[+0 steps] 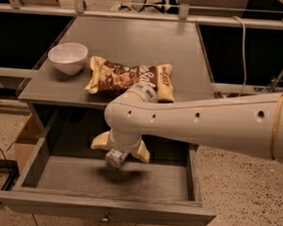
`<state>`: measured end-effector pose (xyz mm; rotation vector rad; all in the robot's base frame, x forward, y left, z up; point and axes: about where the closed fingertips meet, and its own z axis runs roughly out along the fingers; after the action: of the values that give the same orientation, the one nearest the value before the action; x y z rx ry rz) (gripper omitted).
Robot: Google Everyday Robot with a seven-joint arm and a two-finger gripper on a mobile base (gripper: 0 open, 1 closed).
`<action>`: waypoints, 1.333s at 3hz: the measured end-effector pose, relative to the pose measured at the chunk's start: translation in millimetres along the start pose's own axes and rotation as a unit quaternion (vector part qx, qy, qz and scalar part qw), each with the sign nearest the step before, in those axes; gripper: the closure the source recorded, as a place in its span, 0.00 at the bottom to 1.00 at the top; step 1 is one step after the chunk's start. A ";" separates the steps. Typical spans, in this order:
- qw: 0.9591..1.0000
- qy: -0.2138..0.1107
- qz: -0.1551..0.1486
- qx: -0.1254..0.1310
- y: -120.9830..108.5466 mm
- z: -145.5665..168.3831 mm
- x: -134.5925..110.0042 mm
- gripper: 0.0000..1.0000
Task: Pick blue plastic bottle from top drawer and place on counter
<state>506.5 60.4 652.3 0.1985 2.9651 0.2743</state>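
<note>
While it hangs over the open top drawer, the end effector holds its yellow fingers open near the blue plastic bottle.

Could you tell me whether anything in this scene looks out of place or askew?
Nothing looks spilled or damaged. The blue plastic bottle lies beneath the open gripper in the open top drawer. On the counter, the snack bag lies slightly crooked beside an upright white bowl.
</note>
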 end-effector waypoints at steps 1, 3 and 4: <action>1.000 0.000 0.000 0.000 0.0 0.0 0.0 0.00; 1.000 0.008 -0.013 -0.001 22.0 21.4 -7.3 0.00; 1.000 0.009 0.008 0.006 16.3 41.1 -27.6 0.00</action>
<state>542.3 79.3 619.4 0.2214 2.9852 0.2627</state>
